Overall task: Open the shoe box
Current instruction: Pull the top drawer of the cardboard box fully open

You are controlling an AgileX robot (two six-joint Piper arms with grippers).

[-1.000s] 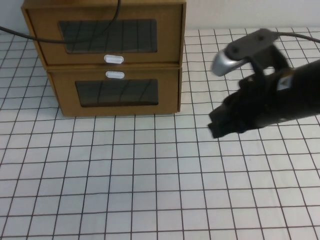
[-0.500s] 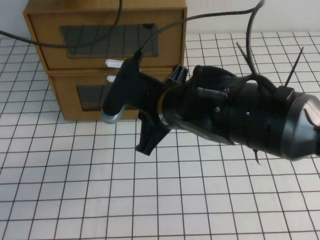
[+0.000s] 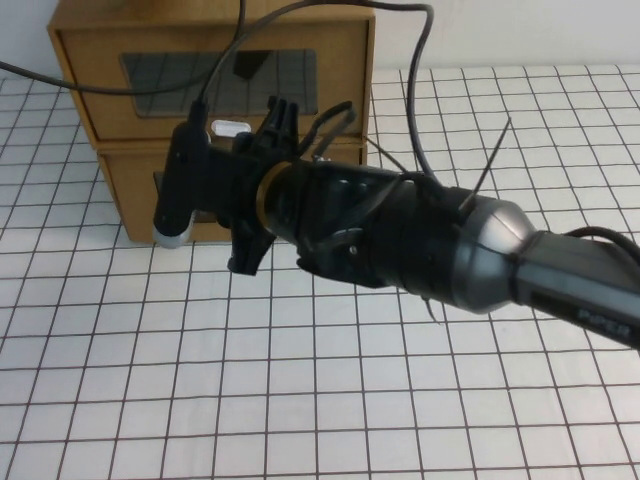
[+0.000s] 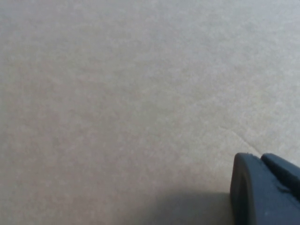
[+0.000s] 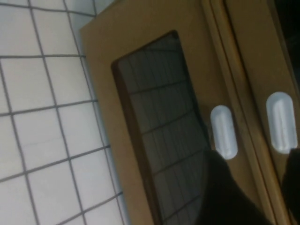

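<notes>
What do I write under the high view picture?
Right tool faces the stacked shoe boxes near their handles; left tool out of shot.

Tan cardboard shoe box (image 3: 340,80), 2 dark windows (image 3: 170,70), white handles (image 5: 223,131); table (image 3: 200,400) white w/ black grid lines, arm (image 3: 420,240) black.

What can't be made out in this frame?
High view: right arm covers most of the lower shoe box front.
Left wrist view: the edge cuts off the left gripper, over a blank beige surface.
Right wrist view: right gripper open near the white handles, tips dark and blurred, contact unclear.
</notes>
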